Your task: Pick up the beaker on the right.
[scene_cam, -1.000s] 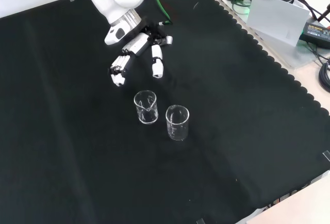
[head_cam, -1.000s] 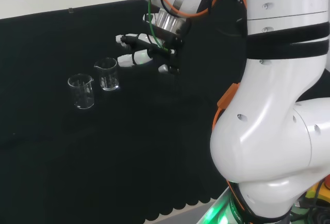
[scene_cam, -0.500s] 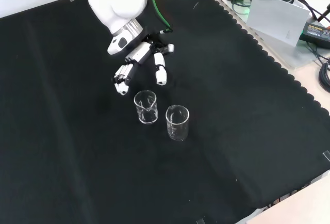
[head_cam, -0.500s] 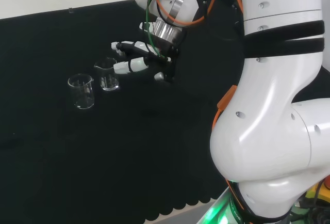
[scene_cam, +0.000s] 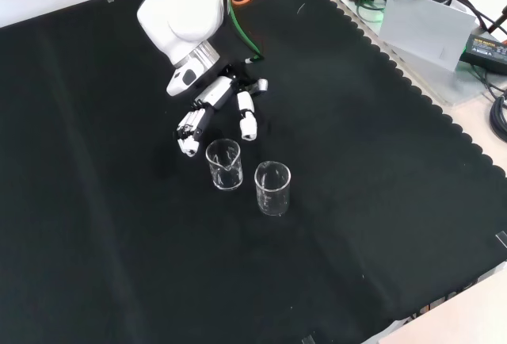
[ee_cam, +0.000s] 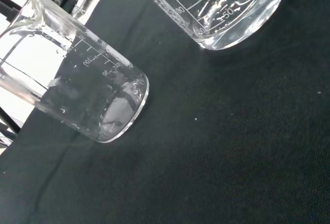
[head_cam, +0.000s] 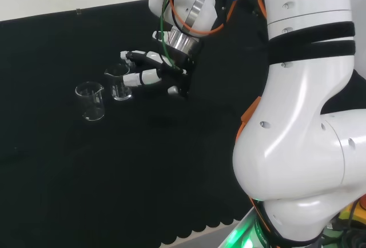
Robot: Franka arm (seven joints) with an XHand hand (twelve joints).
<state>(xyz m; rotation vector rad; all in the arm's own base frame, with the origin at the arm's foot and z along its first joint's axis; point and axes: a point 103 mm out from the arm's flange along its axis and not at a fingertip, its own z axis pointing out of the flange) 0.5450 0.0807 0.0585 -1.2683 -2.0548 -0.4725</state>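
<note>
Clear glass: in the head view the hand [head_cam: 150, 74] has advanced leftward, its spread, empty fingers now reaching the right beaker [head_cam: 120, 82]. Front view: fingers bracket that beaker on the desk [scene_cam: 380, 225]. Wrist view: both beakers close; grasp imminent.

Even light; glass glare, perhaps slightly blurred.

Two clear glass beakers, one [scene_cam: 224, 165] beside the other [scene_cam: 272, 189], and one robot hand [scene_cam: 214, 106]
</note>
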